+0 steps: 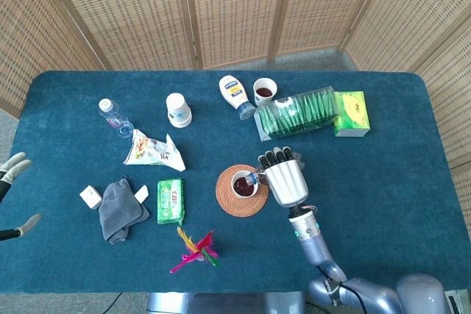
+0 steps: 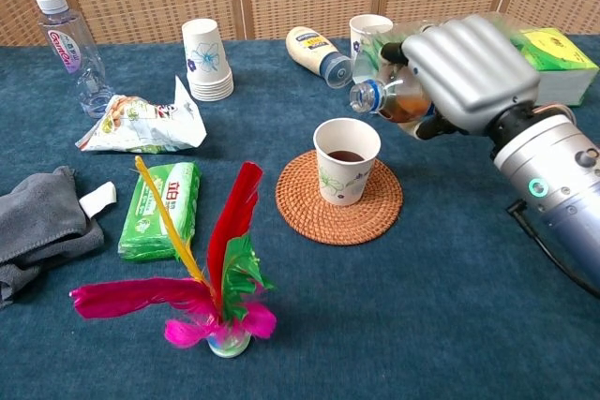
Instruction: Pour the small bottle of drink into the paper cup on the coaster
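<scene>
Over the coaster (image 2: 375, 217), my right hand (image 2: 469, 72) grips the small bottle (image 2: 389, 96), tipped nearly level above the paper cup (image 2: 345, 161).
Dark drink sits in the cup; my left hand (image 1: 13, 170) hangs loose, fingers spread, at the table's edge.

On the worktop (image 2: 450, 325) the paper cup (image 2: 346, 161) stood on the coaster (image 2: 375, 217), with drink in it. The right hand (image 2: 469, 72) held the small bottle (image 2: 389, 96) tipped, just right of and above the cup's rim. Left of the coaster lay a wipes pack (image 2: 161, 210); before it, a feather shuttlecock (image 2: 220, 297). Behind stood a cup stack (image 2: 207, 59).
</scene>
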{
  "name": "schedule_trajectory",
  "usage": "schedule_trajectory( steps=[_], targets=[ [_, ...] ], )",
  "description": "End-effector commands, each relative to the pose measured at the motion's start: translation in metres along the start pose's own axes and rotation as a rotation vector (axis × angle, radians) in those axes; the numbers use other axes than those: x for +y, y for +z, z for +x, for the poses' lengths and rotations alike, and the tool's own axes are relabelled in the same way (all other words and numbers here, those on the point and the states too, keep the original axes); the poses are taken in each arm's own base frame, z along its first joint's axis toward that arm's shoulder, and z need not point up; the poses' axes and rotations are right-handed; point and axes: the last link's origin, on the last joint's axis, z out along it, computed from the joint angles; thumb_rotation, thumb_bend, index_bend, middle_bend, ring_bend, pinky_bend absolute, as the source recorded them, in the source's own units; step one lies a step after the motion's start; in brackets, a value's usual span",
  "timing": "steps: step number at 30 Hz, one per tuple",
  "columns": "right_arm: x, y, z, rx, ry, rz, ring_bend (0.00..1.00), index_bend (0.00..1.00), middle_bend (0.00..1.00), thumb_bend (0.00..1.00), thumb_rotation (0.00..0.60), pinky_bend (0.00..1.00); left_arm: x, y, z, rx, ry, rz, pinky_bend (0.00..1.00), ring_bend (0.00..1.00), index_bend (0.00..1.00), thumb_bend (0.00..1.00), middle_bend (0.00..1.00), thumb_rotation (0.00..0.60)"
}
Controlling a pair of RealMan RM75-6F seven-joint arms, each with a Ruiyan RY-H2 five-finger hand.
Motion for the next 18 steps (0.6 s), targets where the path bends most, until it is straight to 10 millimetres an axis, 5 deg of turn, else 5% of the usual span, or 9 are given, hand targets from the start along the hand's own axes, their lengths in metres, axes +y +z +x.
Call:
schedule_trajectory(
  steps=[1, 18],
  targets=[
    [0.012, -0.001, 0.005, -0.037, 0.128, -0.080, 0.35, 0.51, 0.60, 0.70, 0.600, 0.63, 0.000, -0.001, 0.000, 0.001, 0.001, -0.001, 0.00, 0.00, 0.00, 0.33, 0.00, 0.600],
    [0.100, -0.010, 0.022, -0.050, 0.680, -0.444, 0.35, 0.52, 0.60, 0.72, 0.600, 0.63, 0.002, -0.001, -0.003, -0.009, 0.008, -0.004, 0.00, 0.00, 0.00, 0.33, 0.00, 0.600]
  ],
)
